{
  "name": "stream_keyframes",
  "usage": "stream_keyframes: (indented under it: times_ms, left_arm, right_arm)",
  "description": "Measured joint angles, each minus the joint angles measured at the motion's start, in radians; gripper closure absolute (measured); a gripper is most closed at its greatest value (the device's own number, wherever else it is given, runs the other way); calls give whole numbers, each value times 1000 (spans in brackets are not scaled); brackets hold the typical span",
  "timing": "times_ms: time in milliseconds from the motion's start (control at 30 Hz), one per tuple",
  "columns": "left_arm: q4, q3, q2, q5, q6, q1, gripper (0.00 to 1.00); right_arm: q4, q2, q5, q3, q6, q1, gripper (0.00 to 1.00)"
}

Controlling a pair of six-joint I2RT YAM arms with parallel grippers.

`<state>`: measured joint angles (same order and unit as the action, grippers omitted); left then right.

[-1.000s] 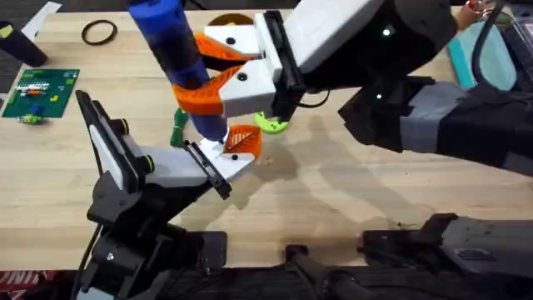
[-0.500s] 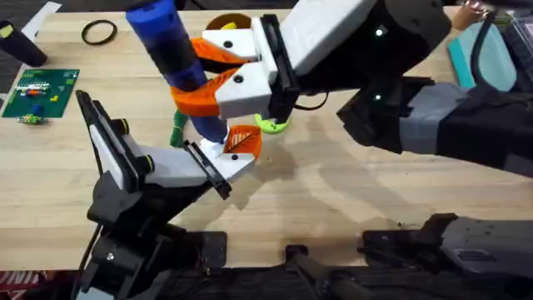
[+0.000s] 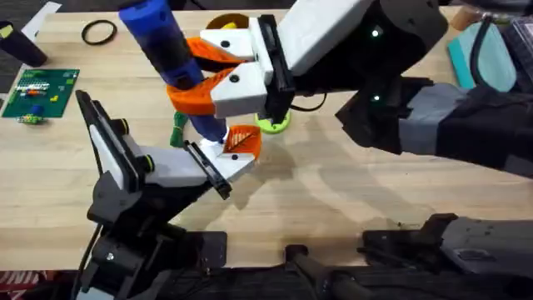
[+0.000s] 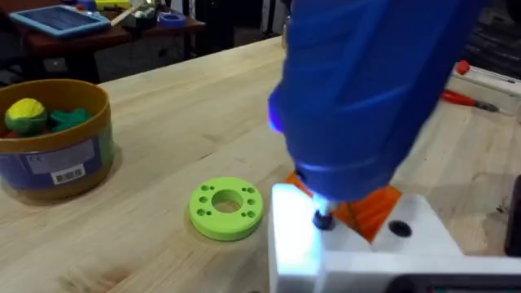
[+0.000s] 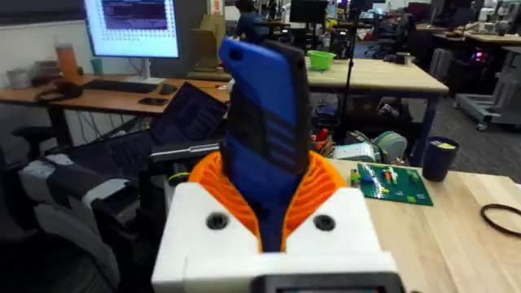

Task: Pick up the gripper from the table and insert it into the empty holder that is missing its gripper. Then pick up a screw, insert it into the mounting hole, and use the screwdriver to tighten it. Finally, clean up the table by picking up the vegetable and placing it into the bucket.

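Wooden tabletop [image 3: 333,200] carries the scene, and over it the right arm reaches across from the right, its gripper [image 3: 218,73] with orange pads pinched on the blue screwdriver [image 3: 171,62], which tilts with its tip down on the white holder [image 3: 179,169]. That holder, with the orange-faced gripper piece [image 3: 242,140] seated at its end, belongs to the left arm, whose jaw state I cannot tell. Behind sit the yellow bucket [image 4: 57,150], its white label too small to read, and a lime-green disc [image 4: 226,208].
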<state>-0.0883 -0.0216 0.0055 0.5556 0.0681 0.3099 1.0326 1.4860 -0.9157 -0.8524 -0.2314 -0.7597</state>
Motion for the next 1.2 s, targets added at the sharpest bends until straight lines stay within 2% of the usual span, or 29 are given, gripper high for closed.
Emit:
stream_keyframes:
  times_ms: [633,867,1000,1067,1200]
  left_arm:
    - [-1,0,0,-2,0,0,990]
    - [-1,0,0,-1,0,0,990]
    - [1,0,0,-2,0,0,990]
    - [1,0,0,-2,0,0,990]
    - [-1,0,0,4,-11,2,990]
  right_arm:
    - [-43,0,63,-6,0,-10,924]
    - [-32,0,-17,-9,16,12,924]
    - [49,0,-98,3,29,34,924]
    - [153,2,-117,41,28,37,923]
    - [298,2,-72,121,-6,37,924]
